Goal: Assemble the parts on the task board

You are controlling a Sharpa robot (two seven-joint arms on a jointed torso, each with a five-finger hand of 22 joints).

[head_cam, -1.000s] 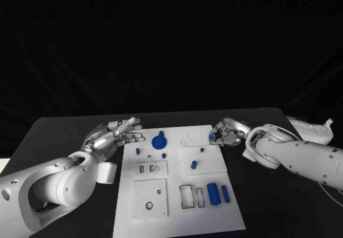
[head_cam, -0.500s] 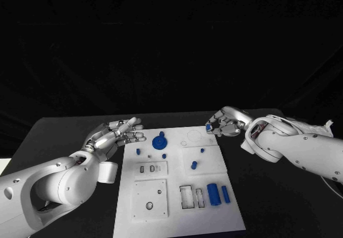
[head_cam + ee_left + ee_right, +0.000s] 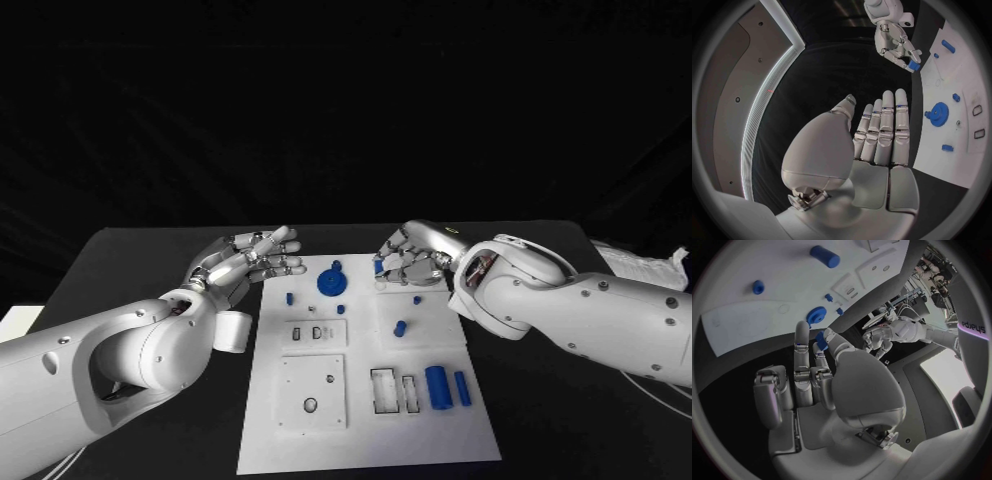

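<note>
The white task board (image 3: pixel 368 440) lies mid-table. Near its far end sits a blue gear (image 3: pixel 333 283), with small blue pegs (image 3: pixel 398 327) close by. Two blue cylinders (image 3: pixel 437 386) lie at the right side. My right hand (image 3: pixel 411 255) hovers over the board's far edge and pinches a small blue part (image 3: pixel 379 266). The right wrist view shows that part (image 3: pixel 821 340) at the fingertips of the right hand (image 3: pixel 817 380), just below the gear (image 3: pixel 816 315) in that picture. My left hand (image 3: pixel 248 258) is open beside the board's far left corner, its fingers (image 3: pixel 879 135) straight and holding nothing.
White insert plates with slots and holes (image 3: pixel 310 394) sit on the board's left and near side. A white cylinder (image 3: pixel 231 332) on my left forearm hangs beside the board's left edge. Black table surrounds the board (image 3: pixel 939 140).
My right hand has moved left from beyond the board's right corner to above its far edge, carrying the blue part. The left hand has hardly moved.
</note>
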